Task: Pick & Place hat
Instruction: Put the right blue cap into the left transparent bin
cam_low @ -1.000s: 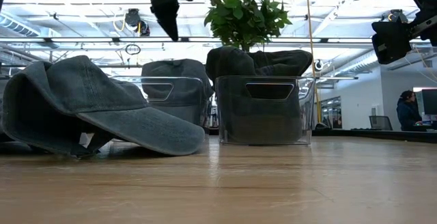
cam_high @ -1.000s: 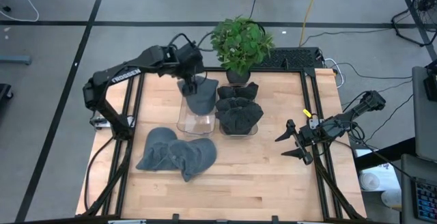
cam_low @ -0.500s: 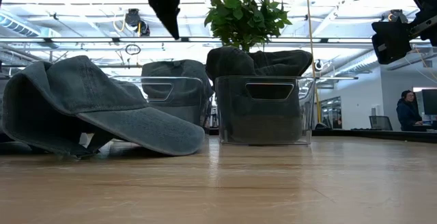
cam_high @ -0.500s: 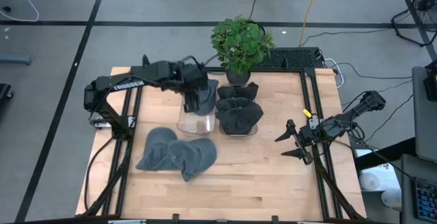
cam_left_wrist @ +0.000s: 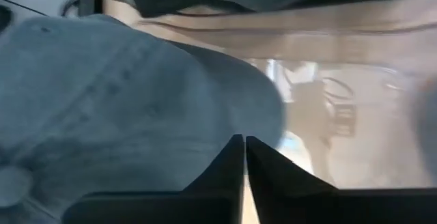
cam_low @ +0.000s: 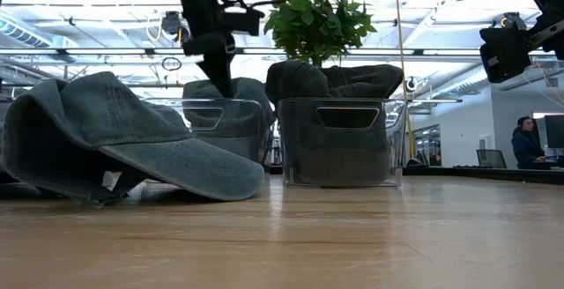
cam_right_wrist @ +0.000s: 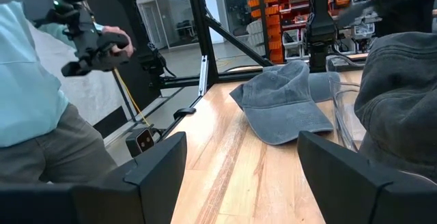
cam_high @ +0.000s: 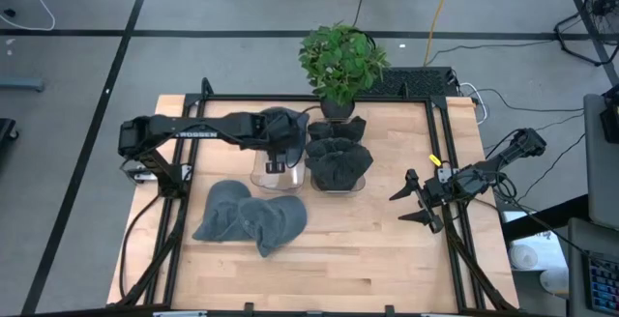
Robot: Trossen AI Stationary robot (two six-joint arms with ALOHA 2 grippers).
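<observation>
A grey hat (cam_high: 288, 122) lies in the left clear bin (cam_high: 261, 177), filling its far part. My left gripper (cam_high: 279, 165) is shut and points down toward that bin beside the hat's brim; in the low view its tip (cam_low: 226, 83) stands in front of the hat's top. More grey hats (cam_high: 337, 158) fill the right clear bin (cam_low: 344, 148). Two grey hats (cam_high: 250, 218) lie overlapping on the table near the left front. My right gripper (cam_high: 411, 204) waits open at the table's right edge. My left gripper comes slanting down from the table's left with its shut fingers (cam_left_wrist: 232, 166) next to the brim of the hat in the left bin. Nothing shows between the fingers. I cannot tell whether the tips touch the hat.
A potted plant (cam_high: 340, 61) stands at the far edge behind the bins. A black frame (cam_high: 440, 133) runs round the table. In the right wrist view a person (cam_right_wrist: 41, 80) stands beyond the table's left side, holding a controller.
My left gripper has come down toward the left bin, shifting toward the table's near edge, and has shut. The hat stays in the bin. My right arm has kept still.
</observation>
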